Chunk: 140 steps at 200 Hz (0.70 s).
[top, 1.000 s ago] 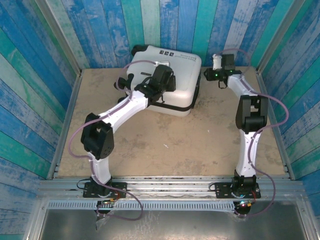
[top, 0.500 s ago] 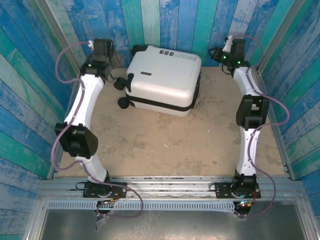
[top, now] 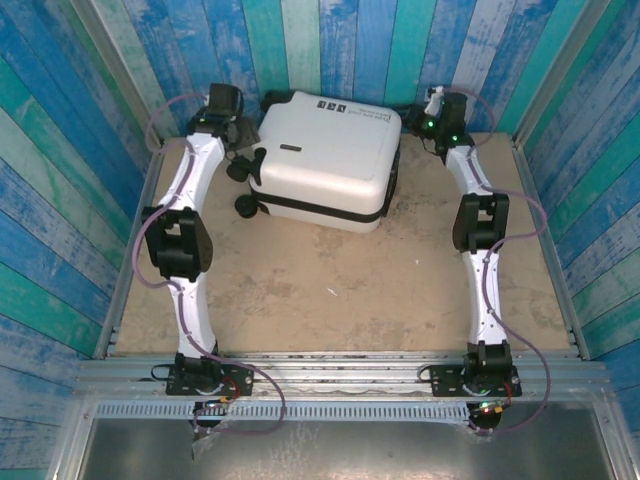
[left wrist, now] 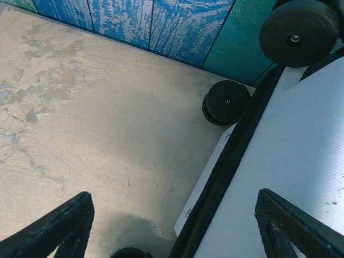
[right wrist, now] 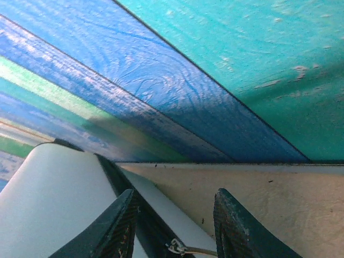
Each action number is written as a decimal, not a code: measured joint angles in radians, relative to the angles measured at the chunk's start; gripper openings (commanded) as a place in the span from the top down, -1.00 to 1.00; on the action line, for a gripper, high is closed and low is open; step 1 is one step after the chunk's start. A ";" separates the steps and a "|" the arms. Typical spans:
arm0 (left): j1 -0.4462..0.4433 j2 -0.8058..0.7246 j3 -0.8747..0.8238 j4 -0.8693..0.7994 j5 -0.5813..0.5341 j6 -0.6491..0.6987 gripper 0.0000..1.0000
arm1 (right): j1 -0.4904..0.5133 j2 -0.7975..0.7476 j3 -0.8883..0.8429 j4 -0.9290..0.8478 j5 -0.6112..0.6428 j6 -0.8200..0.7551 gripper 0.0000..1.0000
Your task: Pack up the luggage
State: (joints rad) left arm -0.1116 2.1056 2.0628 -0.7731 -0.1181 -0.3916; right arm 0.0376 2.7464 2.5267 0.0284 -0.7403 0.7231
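Locates the luggage (top: 325, 160) at the far middle of the table (top: 330, 300), lying flat and closed, white shell up, back edge near the blue-green plank wall (top: 330, 45). Notes black wheels (left wrist: 227, 102) at its left end, the lower one down by the table surface.

Places the left pincer (left wrist: 174, 196) at the far left corner of the luggage, above the black zipper trim (left wrist: 231, 177). Finds it released: fingers (left wrist: 70, 226) spread wide, one over bare table, the other over the white shell, gripping nothing.

Places the right pincer (right wrist: 175, 193) at the far right corner, low beside the wall. Finds it released as well: fingers (right wrist: 115, 231) parted, nothing clamped between them. Sees a small metal zipper pull (right wrist: 174, 248) in the gap, apart from both fingers. Cannot tell whether either pincer touches the shell.
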 measured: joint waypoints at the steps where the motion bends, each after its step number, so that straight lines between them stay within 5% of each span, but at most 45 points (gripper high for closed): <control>1: 0.000 0.000 -0.001 0.001 0.000 0.001 -0.61 | 0.000 0.000 0.000 0.000 -0.002 -0.001 0.18; 74: 0.041 -0.166 -0.408 0.246 0.088 0.018 -0.56 | -0.013 -0.018 -0.016 -0.043 -0.186 -0.195 0.19; 140: 0.046 -0.433 -0.676 0.182 -0.005 0.050 -0.60 | 0.040 -0.183 -0.252 -0.135 -0.253 -0.364 0.19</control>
State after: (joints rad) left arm -0.0654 1.6730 1.3865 -0.5907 -0.1230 -0.3416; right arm 0.0776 2.5633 2.2749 -0.1062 -0.9936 0.3595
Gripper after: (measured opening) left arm 0.789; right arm 0.403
